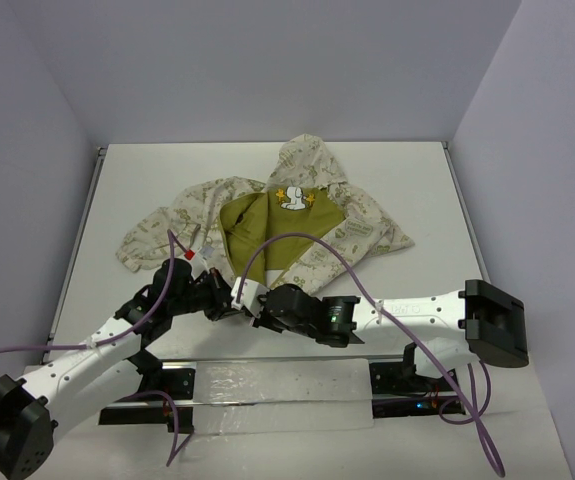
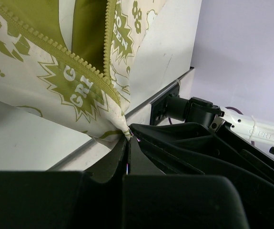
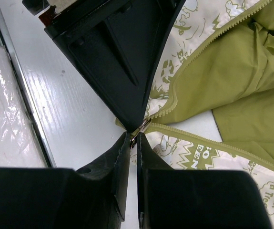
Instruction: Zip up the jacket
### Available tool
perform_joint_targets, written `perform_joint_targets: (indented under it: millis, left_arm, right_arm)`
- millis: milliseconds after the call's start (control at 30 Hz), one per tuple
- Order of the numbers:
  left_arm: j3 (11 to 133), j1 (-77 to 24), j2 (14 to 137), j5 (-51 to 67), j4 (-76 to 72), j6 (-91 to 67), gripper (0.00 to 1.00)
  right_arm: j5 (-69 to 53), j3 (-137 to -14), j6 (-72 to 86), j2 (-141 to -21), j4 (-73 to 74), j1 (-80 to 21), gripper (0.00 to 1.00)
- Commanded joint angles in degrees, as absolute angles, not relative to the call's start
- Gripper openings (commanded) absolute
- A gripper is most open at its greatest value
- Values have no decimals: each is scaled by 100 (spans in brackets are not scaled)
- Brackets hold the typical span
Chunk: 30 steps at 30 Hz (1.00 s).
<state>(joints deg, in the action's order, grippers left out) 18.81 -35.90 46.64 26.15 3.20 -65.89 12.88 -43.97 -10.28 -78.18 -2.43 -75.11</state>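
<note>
— What does the jacket (image 1: 267,225) look like?
— Small and hooded, cream with olive print. The olive lining shows a white cartoon patch (image 1: 293,199) and yellow stars.
— Zipped?
— No. It lies flat on the counter (image 1: 417,170) with the front spread open and the hood at the far side. The zipper (image 2: 55,46) rows meet only at the near hem.

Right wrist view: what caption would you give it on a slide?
Right gripper pinches the zipper pull at the open jacket's bottom while the left gripper holds the hem.

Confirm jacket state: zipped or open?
Open. The jacket's two zipper rows diverge from the bottom, showing the olive lining. The zipper pull sits at the very bottom, at the right end effector's tips.
</note>
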Motion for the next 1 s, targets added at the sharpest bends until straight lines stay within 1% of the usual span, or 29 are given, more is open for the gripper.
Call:
perform_joint_targets:
  millis: [0,167,333,533,667,800,900,933,967]
  left_arm:
    - [2110,-3604,4589,2689,521,-6403,0]
    - [2122,-3604,4681,2609,698,-6116,0]
    - [2046,-3610,4805,2593,672,-5970,0]
    - [2074,-3608,4777,2545,716,-5832,0]
    - [2091,-3611,4765,2515,791,-5744,0]
    - [2065,-3604,4773,2561,788,-5695,0]
    - [2074,-3612,4773,2564,767,-5693,0]
    - [2076,-3612,4771,2561,772,-5687,0]
    - [2081,-3612,4765,2572,766,-5687,0]
  right_arm:
    - [1475,-4519,-993,-7523,-559,-7506,6]
    - [1402,-4579,-988,-7506,-391,-7472,7]
    - [986,-4674,-901,-7603,-206,-7352,10]
    - [726,-4781,-822,-7822,-123,-7339,10]
    - [629,-4856,-781,-7886,-96,-7302,15]
    - [539,-4972,-765,-7987,-35,-7224,24]
    - [530,-5001,-756,-8024,-26,-7205,25]
    - [536,-5004,-754,-8028,-26,-7197,22]
    - [536,-5015,-749,-8039,-26,-7191,12]
